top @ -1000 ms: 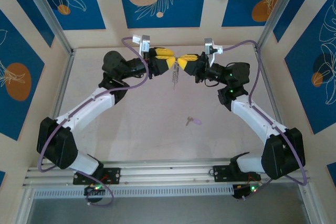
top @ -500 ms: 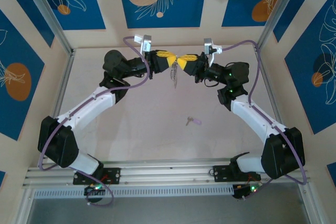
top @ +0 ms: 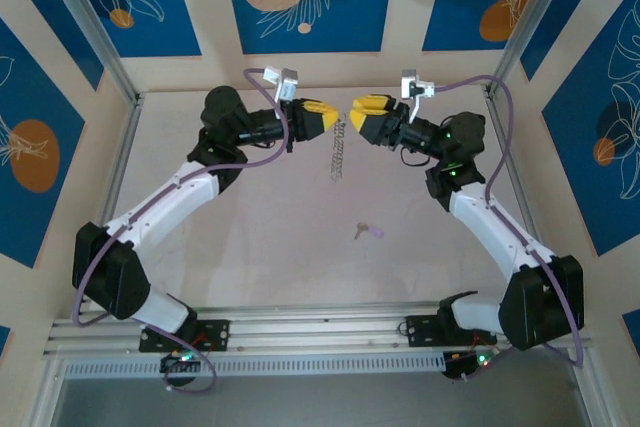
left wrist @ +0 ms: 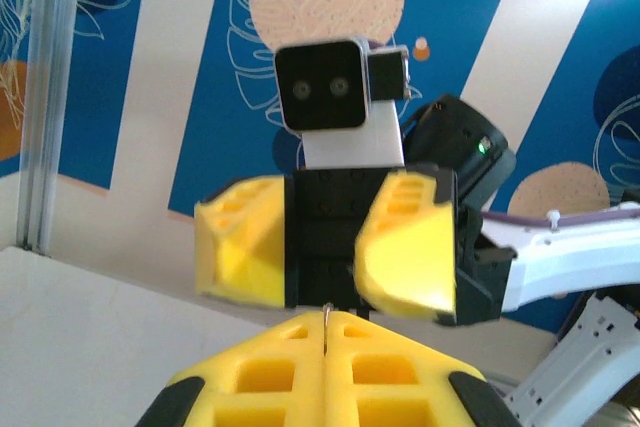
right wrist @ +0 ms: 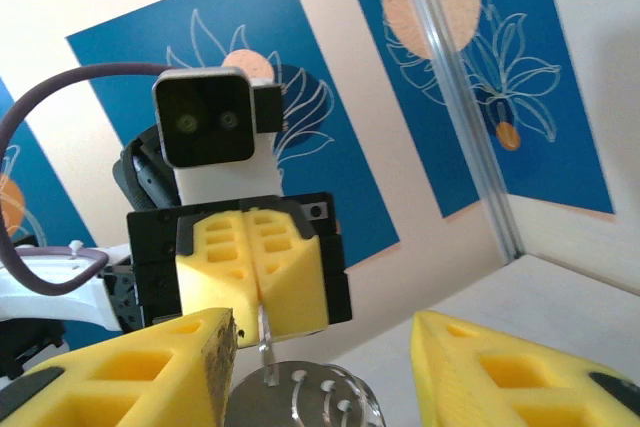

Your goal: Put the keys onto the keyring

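Top view: your left pincer (top: 322, 119) is clamped on the keyring (top: 338, 152), which dangles off its tip near 12 o'clock of the counter (top: 270, 217). Your right pincer (top: 358, 112) sits just beside the ring at its 3 o'clock, jaws apart and holding nothing. The key (top: 367, 231) lies flat on the counter, well apart at the ring's 6 o'clock.

Left wrist view: the left pincer (left wrist: 327, 332) is pressed closed with a thin metal sliver of the keyring (left wrist: 327, 319) in the seam. The right pincer (left wrist: 322, 252) faces the camera, gaping.

Right wrist view: the right pincer (right wrist: 325, 347) is wide and empty. The keyring (right wrist: 300, 405) hangs below the closed left pincer (right wrist: 258, 267).

Progress, my read: the ring is secured and nothing is threaded. You have yet to pick up the key and thread it on.
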`<act>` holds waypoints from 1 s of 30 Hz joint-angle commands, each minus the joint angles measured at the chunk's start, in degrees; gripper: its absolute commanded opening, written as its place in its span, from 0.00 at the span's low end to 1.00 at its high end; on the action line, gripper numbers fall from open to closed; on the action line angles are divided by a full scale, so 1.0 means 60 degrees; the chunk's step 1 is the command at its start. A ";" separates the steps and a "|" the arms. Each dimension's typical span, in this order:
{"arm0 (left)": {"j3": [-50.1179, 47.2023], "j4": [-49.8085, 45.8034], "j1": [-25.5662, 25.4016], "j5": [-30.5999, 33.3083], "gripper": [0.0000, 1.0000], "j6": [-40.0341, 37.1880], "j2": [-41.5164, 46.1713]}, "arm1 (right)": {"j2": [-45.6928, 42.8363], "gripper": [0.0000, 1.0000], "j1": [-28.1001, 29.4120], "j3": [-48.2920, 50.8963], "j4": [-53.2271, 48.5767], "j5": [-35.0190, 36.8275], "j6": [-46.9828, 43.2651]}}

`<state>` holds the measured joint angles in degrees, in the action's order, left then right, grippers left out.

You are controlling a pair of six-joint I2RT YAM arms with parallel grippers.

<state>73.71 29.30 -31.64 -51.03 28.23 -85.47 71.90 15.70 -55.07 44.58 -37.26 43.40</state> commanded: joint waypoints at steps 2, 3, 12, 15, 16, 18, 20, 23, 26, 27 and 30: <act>0.0673 -0.1391 -0.0058 -0.0725 0.00 -0.1221 0.0197 | -0.0494 0.51 -0.0301 -0.0381 -0.1365 -0.0192 -0.0549; 0.0780 -0.1720 -0.0048 -0.0834 0.00 -0.1435 0.0184 | -0.0524 0.52 -0.0330 -0.0450 -0.1584 -0.0441 -0.0696; 0.1897 -0.4420 -0.0026 -0.1722 0.00 -0.3086 0.0010 | -0.0514 0.52 -0.0377 -0.0725 -0.2507 -0.1991 -0.1476; 0.2033 -0.4698 -0.0030 -0.1808 0.00 -0.3227 -0.0036 | -0.0417 0.52 -0.0294 -0.0757 -0.2445 -0.2093 -0.1461; 0.2055 -0.4742 -0.0031 -0.1821 0.00 -0.3265 -0.0051 | -0.0389 0.51 -0.0258 -0.0763 -0.2447 -0.2139 -0.1459; 0.2070 -0.4797 -0.0023 -0.1808 0.00 -0.3298 -0.0066 | -0.0346 0.51 -0.0192 -0.0783 -0.2427 -0.2169 -0.1476; 0.2070 -0.4838 -0.0039 -0.1780 0.00 -0.3345 -0.0066 | -0.0334 0.50 -0.0156 -0.0772 -0.2398 -0.2172 -0.1476; 0.2055 -0.4826 -0.0030 -0.1757 0.00 -0.3330 -0.0088 | -0.0280 0.50 -0.0078 -0.0761 -0.2248 -0.2199 -0.1410; 0.2055 -0.4766 -0.0044 -0.1765 0.00 -0.3284 -0.0108 | -0.0128 0.49 0.0056 -0.0861 -0.2241 -0.2240 -0.1411; 0.2055 -0.4752 -0.0043 -0.1764 0.00 -0.3274 -0.0112 | -0.0077 0.49 0.0092 -0.0895 -0.2232 -0.2233 -0.1417; 0.2041 -0.4639 -0.0035 -0.1750 0.00 -0.3200 -0.0115 | 0.0042 0.46 0.0200 -0.0933 -0.2238 -0.2252 -0.1442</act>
<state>84.18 0.56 -31.64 -60.01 9.89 -85.73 71.55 16.27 -59.02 30.79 -49.78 35.51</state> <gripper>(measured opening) 0.047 0.466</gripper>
